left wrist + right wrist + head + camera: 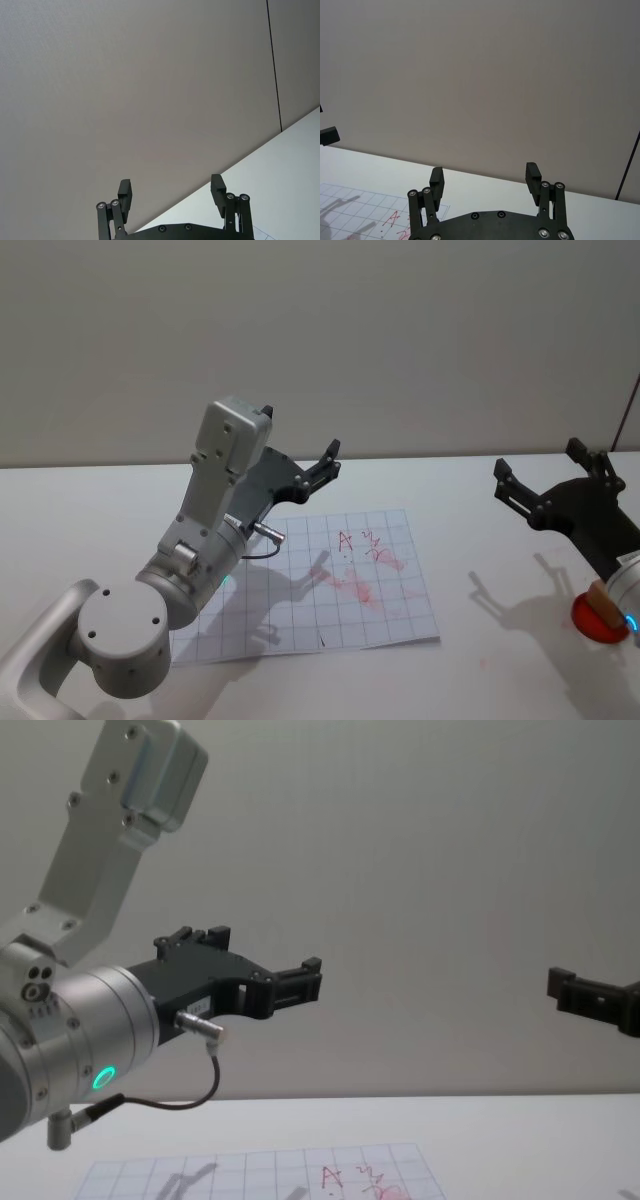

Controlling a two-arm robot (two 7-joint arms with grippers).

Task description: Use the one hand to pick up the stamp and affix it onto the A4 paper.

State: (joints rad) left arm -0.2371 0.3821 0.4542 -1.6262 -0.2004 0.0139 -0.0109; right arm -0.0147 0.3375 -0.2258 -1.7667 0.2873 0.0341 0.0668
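Head view: the left gripper [320,472] hangs raised over the far left part of the paper [300,612], pointing forward and upward, fingers spread wide, holding nothing. The right gripper [540,462] (equally wide open) hangs raised; the red stamp [597,614] sits below its wrist, right of the paper.

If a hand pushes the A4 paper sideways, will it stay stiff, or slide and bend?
Likely floppy and light: the A4 paper is a single thin sheet lying flat on the white table. Nothing rests on it, so a push would probably slide or wrinkle it. The left hand and right hand hang open above the table.
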